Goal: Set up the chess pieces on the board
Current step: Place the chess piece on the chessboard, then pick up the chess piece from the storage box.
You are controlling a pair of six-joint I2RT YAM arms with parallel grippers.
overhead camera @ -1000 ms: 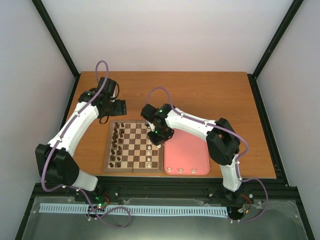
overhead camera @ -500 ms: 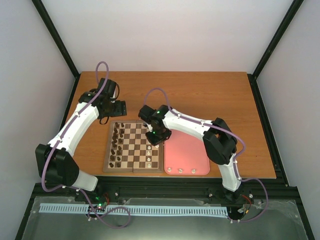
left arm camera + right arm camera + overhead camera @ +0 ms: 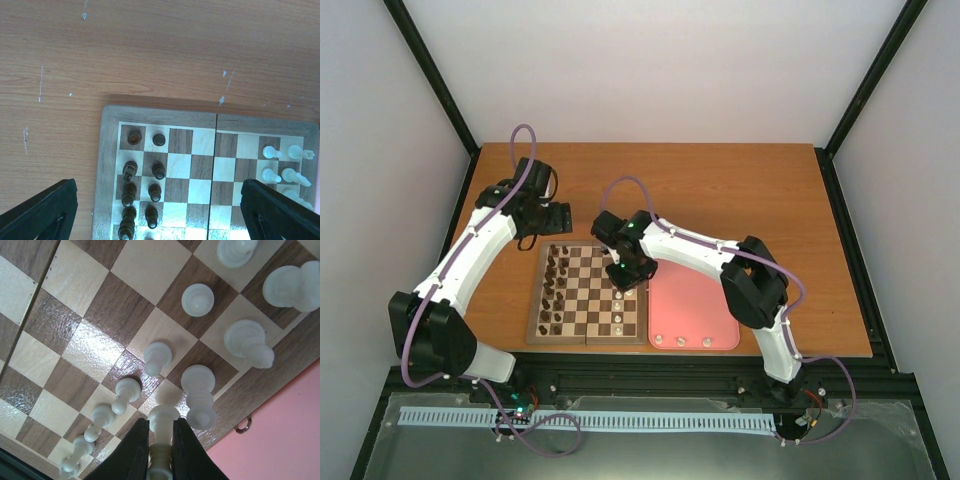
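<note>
The wooden chessboard lies at the table's front, left of centre. Dark brown pieces fill its left columns. Several cream chess pieces stand on its right columns. My right gripper is over the board's right side, shut on a cream chess piece held just above a light square, among other cream pieces. My left gripper hovers past the board's far left corner, open and empty; its dark fingers show at the bottom corners of the left wrist view, with the board between them.
A pink tray lies right of the board, with three cream pieces along its front edge. Its pink edge shows in the right wrist view. Bare wooden table extends behind.
My right gripper has moved left and slightly toward the far side over the board, carrying the cream piece. The left arm has barely moved.
</note>
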